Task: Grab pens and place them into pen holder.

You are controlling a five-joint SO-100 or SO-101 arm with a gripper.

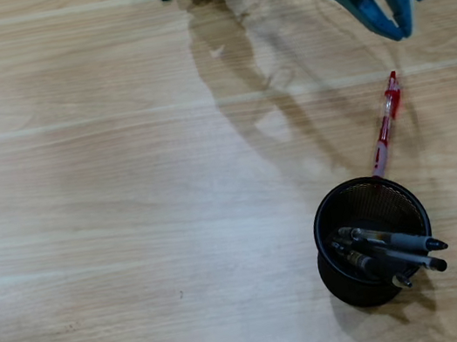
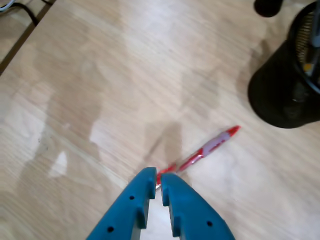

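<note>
Blue fingers of the tool [image 2: 158, 182] fill the bottom of the wrist view, pressed almost together with only a thin slit between them and nothing held. Just past their tips lies the red pen [image 2: 210, 148], flat on the counter [image 2: 100, 75], one end partly hidden behind the fingertips and the other pointing toward the pen holder [image 2: 287, 85] at the right edge of that view.

From overhead, the tool [image 1: 398, 28] hangs near the counter's far right corner, with the red pen [image 1: 385, 122] a little nearer the camera side, running at a slant down to the rim of the pen holder [image 1: 373, 238]. Whether its lower tip actually touches the mesh cup I cannot tell. Three dark pens [image 1: 393, 250] already lean inside the cup, their tips poking over the rim on the right. So three appear done and the red one is left.

Risks, as I judge them: with the fingers nearly shut, coming straight down would push or roll the pen rather than straddle it, so they need to spread first. The pen lies at an angle to the fingers, and a grip near its end could let it swing or slip. At the cup, the leaning pens crowd one side, and a careless drop could bounce off them or the rim.
</note>
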